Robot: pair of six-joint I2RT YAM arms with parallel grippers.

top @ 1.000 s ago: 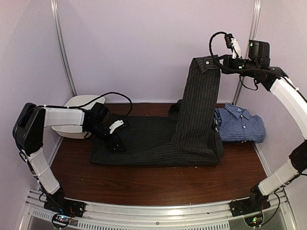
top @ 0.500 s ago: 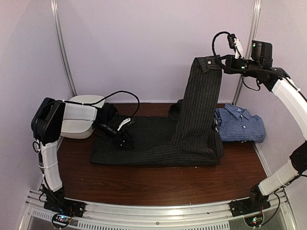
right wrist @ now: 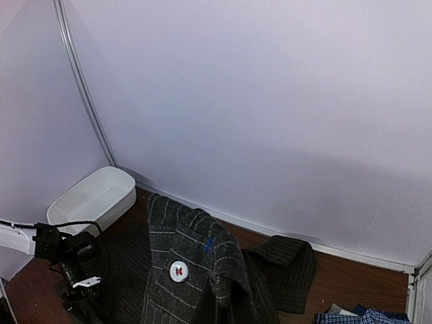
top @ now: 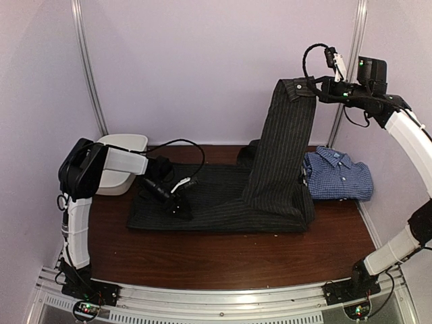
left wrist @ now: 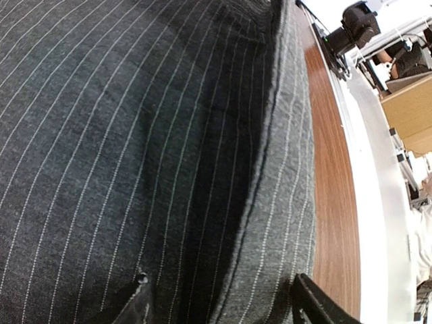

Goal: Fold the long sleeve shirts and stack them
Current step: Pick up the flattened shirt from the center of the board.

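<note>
The near strip of the dark brown wooden table [top: 223,260] lies bare from side to side, open to either arm. The black pinstriped cloth shirt [top: 216,202] covers the middle. A long band of it, pinched high in the right gripper [top: 316,91], hangs as a tall curtain between the centre and the folded blue-and-white check shirt [top: 341,177] at the right. The white oval plastic tub [top: 127,143] fills the far left corner. The left gripper [top: 177,202], fingers spread, rests on the black cloth near it.

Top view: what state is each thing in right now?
Black shirt: spread flat, one sleeve held up high.
Blue shirt: folded, lying at right.
Tub: upright, empty.
Left end effector: open, down on black shirt.
Right end effector: shut on raised sleeve.
</note>
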